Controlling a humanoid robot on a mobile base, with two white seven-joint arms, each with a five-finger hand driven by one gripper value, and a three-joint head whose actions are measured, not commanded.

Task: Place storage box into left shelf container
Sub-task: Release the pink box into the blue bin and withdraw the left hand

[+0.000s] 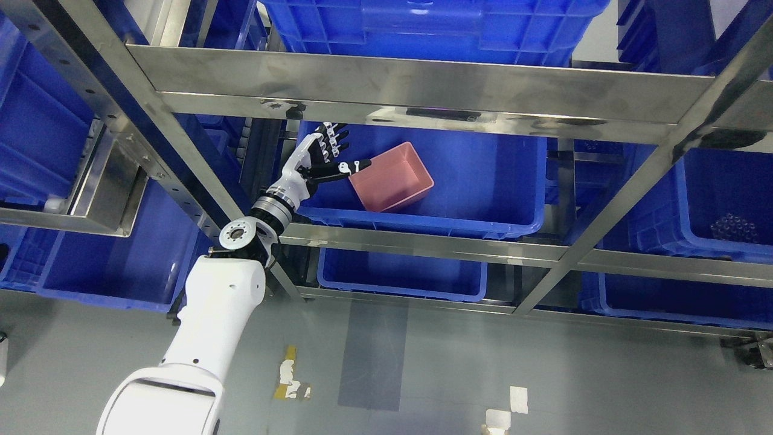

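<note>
A pink storage box [392, 177] lies tilted inside a large blue container [483, 181] on the middle level of a steel shelf. My left hand [329, 158] reaches in over the container's left wall, just left of the pink box. Its fingers are spread and hold nothing; the thumb tip points at the box's left edge and may touch it. The white left arm [217, 308] comes up from the lower left. My right arm is out of view.
Steel shelf beams [423, 90] cross above and below the container. More blue bins sit on the left [109, 266], the right [718, 205], above [423, 30] and below [398, 275]. A grey floor with tape marks [290, 377] lies in front.
</note>
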